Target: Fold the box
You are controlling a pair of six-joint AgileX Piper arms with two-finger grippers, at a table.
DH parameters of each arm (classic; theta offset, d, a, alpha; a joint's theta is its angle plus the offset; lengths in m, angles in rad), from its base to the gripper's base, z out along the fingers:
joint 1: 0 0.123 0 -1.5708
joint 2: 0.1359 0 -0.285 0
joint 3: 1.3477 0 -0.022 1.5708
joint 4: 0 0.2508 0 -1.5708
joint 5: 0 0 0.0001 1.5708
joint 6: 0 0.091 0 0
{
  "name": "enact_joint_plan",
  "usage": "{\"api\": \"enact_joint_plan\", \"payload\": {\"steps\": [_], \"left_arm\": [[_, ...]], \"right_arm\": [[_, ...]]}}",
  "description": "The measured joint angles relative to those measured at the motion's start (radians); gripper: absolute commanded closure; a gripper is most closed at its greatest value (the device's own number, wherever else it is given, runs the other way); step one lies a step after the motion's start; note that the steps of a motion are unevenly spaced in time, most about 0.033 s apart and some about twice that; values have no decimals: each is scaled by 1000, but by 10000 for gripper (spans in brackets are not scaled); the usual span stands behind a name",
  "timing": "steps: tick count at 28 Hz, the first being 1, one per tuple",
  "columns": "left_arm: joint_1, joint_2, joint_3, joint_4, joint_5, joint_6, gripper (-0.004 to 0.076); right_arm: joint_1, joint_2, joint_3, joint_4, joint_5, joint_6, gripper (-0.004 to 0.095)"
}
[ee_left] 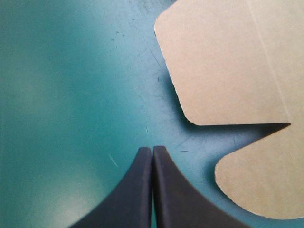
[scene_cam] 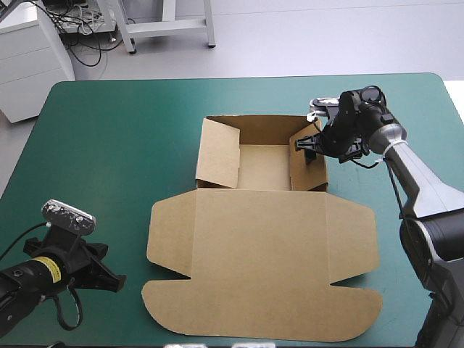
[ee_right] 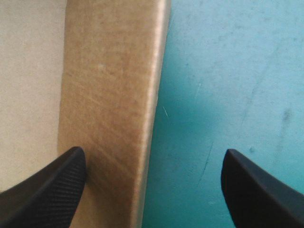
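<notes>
Right end effector [ee_right: 154, 154], spread wide, straddles the box [ee_right: 109, 85] wall.

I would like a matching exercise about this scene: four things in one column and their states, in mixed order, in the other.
Column 1:
1. left gripper
2. right gripper
3. lid
4. tray's right wall

Column 2:
A. lies flat on the table
B. open
C. shut
D. raised

Pairs: 1-C; 2-B; 3-A; 4-D
</notes>
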Motion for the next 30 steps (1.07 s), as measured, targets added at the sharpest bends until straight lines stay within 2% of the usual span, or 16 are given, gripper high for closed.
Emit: {"api": "enact_joint_plan", "payload": {"steps": [3,6,9,12,13,20,24,30], "left_arm": [[0,-18,35,0,-4,0,750],[0,-22,54,0,-7,0,750],[0,-22,61,0,-14,0,750],[0,-22,62,0,-18,0,750],[0,-22,62,0,-19,0,750],[0,-22,63,0,-22,0,750],[0,-22,66,0,-22,0,750],[0,-22,66,0,-22,0,750]], "right_arm": [[0,14,0,6,-6,0,192],[0,16,0,20,-9,0,276],[0,17,0,32,-11,0,503],[0,31,0,40,-4,-1,867],[0,38,0,42,3,-1,927],[0,54,-7,39,20,0,916],[0,66,-52,26,65,-5,916],[-26,12,-237,-95,107,-6,916]]}}
